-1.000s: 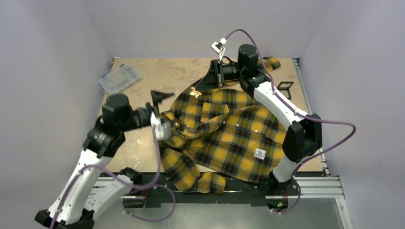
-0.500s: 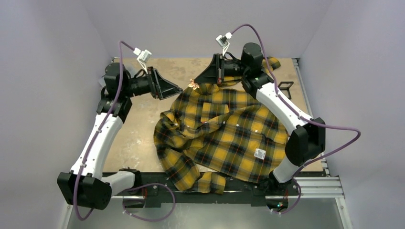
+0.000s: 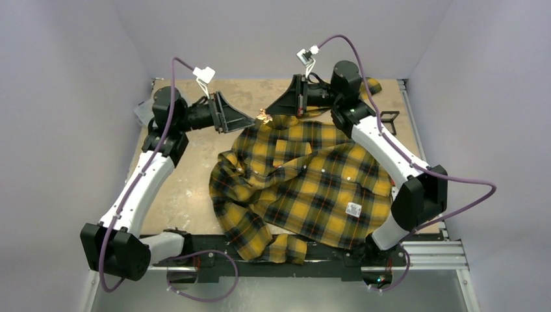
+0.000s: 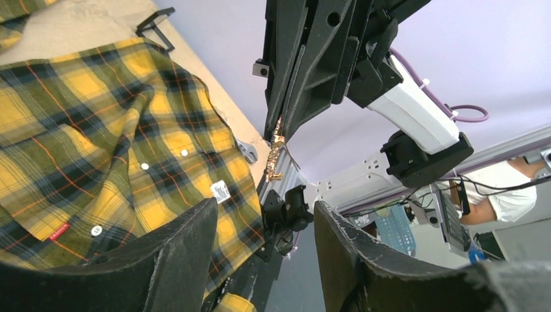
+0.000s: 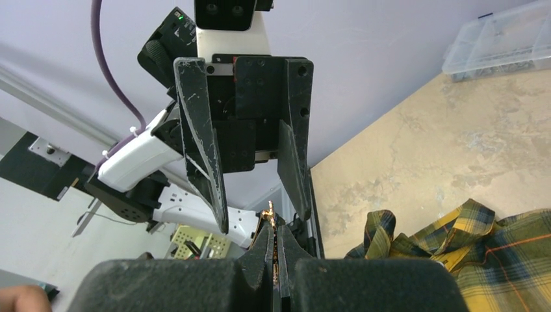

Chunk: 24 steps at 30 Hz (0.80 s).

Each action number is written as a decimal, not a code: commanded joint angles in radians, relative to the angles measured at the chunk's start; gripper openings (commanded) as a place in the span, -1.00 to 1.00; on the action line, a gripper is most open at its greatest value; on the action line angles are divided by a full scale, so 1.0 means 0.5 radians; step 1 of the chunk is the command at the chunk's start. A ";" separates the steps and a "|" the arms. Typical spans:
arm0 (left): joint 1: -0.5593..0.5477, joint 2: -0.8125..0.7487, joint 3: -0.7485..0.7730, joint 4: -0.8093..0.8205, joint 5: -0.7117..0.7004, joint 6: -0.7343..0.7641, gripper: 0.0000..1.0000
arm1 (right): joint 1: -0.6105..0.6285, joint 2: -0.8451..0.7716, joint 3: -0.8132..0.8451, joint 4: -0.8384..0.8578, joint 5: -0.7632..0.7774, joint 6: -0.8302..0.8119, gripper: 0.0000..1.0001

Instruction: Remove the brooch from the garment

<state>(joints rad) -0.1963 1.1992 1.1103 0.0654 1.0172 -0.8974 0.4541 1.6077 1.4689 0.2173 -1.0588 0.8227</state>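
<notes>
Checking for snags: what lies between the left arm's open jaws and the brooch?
Nothing but air: the top view shows a bare gap from the left gripper to the brooch, pinched in the right gripper.

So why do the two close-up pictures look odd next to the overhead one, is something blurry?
Top view: even, soft light, faint shadows, the shirt sharp. Left wrist view: tilted, with the left fingers near the lens blurred, while the brooch beyond is crisp. Right wrist view: the right fingers form a dark, soft mass at the bottom edge; the left fingers facing them are sharp.
</notes>
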 commanded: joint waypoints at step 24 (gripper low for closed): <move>-0.224 0.147 0.249 0.052 -0.134 0.058 -0.31 | 0.005 -0.187 -0.139 0.029 0.028 0.041 -1.00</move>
<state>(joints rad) -0.3035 1.2716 1.1938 0.0647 0.9634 -0.8761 0.4545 1.5616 1.4025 0.1951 -1.0389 0.8303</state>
